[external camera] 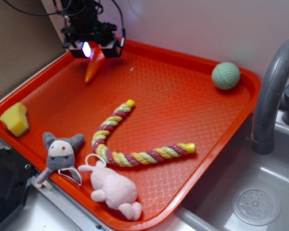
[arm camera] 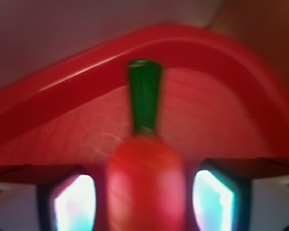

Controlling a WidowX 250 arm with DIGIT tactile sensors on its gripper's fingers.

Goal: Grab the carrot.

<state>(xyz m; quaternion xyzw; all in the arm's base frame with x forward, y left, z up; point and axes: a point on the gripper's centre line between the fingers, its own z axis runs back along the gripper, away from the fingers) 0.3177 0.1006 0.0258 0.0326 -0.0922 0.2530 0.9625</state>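
Note:
The carrot (external camera: pixel 93 66) is orange and tapered and is held in my gripper above the tray's far left corner, its tip pointing down. In the wrist view the carrot (arm camera: pixel 145 178) fills the space between my fingers, with its dark green stem (arm camera: pixel 144 98) pointing at the tray's back rim. My gripper (external camera: pixel 96 52) holds the carrot's thick end, one finger on each side. The carrot sits snugly between the lit finger pads, so the jaws are closed on it. The stem is hidden in the exterior view.
The red tray (external camera: pixel 192 67) also holds a yellow sponge wedge (external camera: pixel 15 119), a grey plush (external camera: pixel 61 154), a pink plush (external camera: pixel 113 190), a braided rope toy (external camera: pixel 130 154) and a green ball (external camera: pixel 226 75). A sink and a grey faucet (external camera: pixel 272 91) are at the right.

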